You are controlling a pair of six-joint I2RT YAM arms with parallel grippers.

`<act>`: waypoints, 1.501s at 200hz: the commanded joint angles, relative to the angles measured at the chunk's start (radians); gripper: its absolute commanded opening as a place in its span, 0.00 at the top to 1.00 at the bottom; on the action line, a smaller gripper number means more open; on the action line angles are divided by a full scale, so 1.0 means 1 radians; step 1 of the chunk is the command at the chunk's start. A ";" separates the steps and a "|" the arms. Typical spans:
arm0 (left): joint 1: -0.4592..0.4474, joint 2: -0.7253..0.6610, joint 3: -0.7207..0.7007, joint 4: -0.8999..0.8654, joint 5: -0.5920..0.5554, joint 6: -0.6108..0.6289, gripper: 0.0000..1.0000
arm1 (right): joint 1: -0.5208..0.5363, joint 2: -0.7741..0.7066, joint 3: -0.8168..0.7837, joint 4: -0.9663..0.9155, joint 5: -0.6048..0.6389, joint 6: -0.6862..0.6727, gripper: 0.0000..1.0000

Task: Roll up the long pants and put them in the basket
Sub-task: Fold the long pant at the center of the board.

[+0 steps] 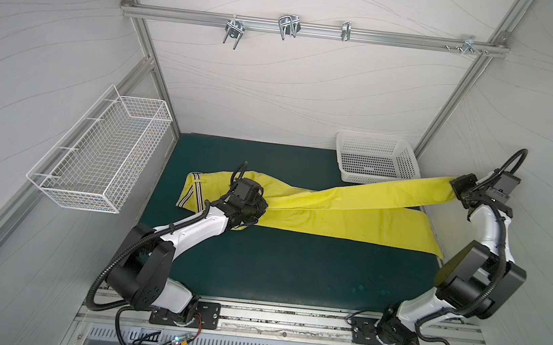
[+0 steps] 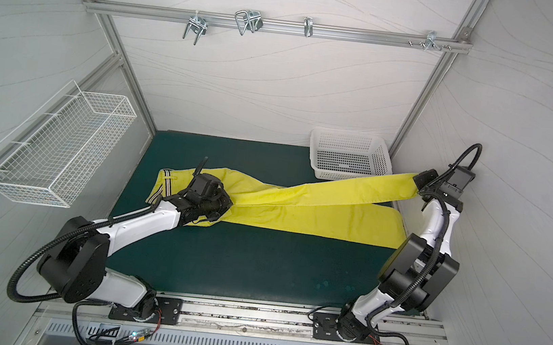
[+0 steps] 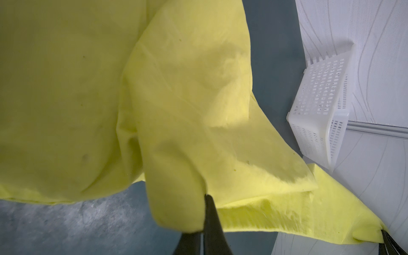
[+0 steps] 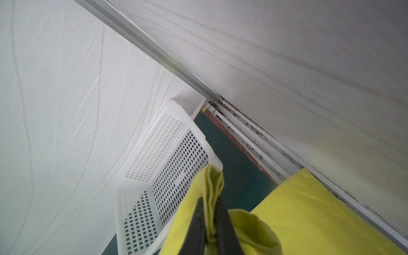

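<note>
– Dark green surface point(image 1: 292, 270): what is laid on it?
– Bright yellow-green fabric long pants point(image 1: 350, 224) are spread across it, near the white perforated plastic basket point(image 1: 375, 160).
– How are they held?
– A fold of the upper part is pinched by the clenched left hand point(image 3: 205, 199), well apart from the basket. One leg's cuff is gripped by the right hand point(image 4: 209, 205) and raised just beside the basket.

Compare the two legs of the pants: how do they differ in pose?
The raised leg stretches taut above the mat, its cuff clamped in the right pincer; the flat leg lies on it, cuff free. The raised leg crosses over the flat leg. Both are yellow.
</note>
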 commanded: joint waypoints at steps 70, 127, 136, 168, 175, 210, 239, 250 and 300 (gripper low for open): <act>0.041 -0.040 0.056 0.027 -0.034 0.032 1.00 | -0.073 0.192 0.078 0.105 -0.126 0.130 1.00; 0.040 -0.045 0.245 -0.043 -0.021 0.164 1.00 | -0.149 0.206 0.070 0.353 -0.212 0.310 1.00; 0.040 -0.065 0.235 -0.042 -0.036 0.170 1.00 | -0.153 0.206 0.044 0.424 -0.212 0.331 1.00; 0.040 -0.135 0.154 -0.020 -0.085 0.161 1.00 | -0.171 0.239 0.002 0.622 -0.242 0.447 1.00; 0.041 -0.146 0.139 -0.020 -0.094 0.158 1.00 | -0.171 0.263 0.012 0.662 -0.259 0.478 1.00; 0.045 -0.160 0.131 -0.031 -0.115 0.155 1.00 | -0.160 0.340 0.106 0.604 -0.303 0.527 1.00; 0.049 -0.125 0.186 -0.032 -0.100 0.170 1.00 | -0.158 0.382 0.193 0.533 -0.297 0.493 1.00; 0.052 -0.102 0.213 -0.031 -0.090 0.173 1.00 | -0.158 0.404 0.253 0.491 -0.310 0.482 1.00; 0.066 0.009 0.338 -0.010 0.028 0.193 1.00 | -0.177 0.438 0.304 0.606 -0.337 0.533 1.00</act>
